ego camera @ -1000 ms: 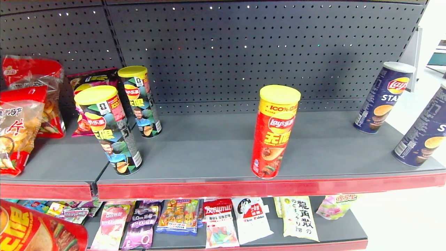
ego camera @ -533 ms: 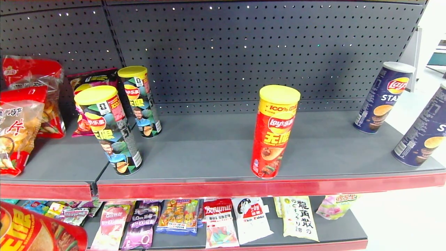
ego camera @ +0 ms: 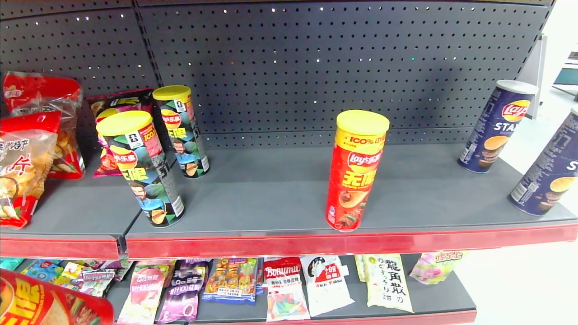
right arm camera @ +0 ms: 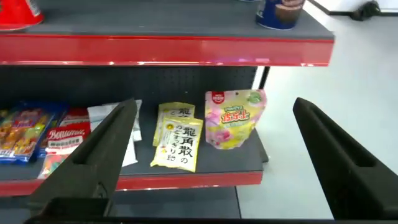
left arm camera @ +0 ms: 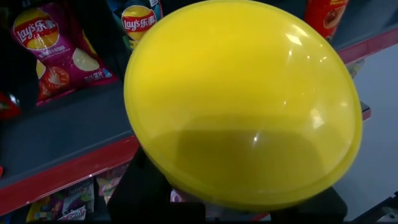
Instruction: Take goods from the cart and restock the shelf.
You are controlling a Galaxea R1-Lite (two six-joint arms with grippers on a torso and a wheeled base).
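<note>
- The shelf point(ego camera: 271, 194) has a red strip along its front edge. A standing red can point(ego camera: 356, 171) with a yellow lid is upright just behind that edge, right of the middle.
- Bare shelf lies open on both sides of it. One stretch runs left to two patterned cans point(ego camera: 140, 167) near the left end. The other runs right to two blue cans point(ego camera: 496, 126) at the right end, the nearer one upright at the front right corner.
- The left tool point(left arm camera: 236, 211) grips a can point(left arm camera: 242, 99) low down. The can's yellow lid faces the wrist camera and hides most of the fingers. In the head view this can point(ego camera: 45, 302) sits below the shelf's front edge, off its left end.
- The right tool point(right arm camera: 230, 162) has its fingers spread wide with nothing between them. It is level with the lower shelf point(right arm camera: 186, 180), facing the packets point(right arm camera: 177, 137) there.
- Snack bags point(ego camera: 27, 149) crowd the shelf's far left.
- A dark pegboard panel point(ego camera: 316, 67) backs the shelf, and pale floor point(ego camera: 519, 280) lies past its right end.
</note>
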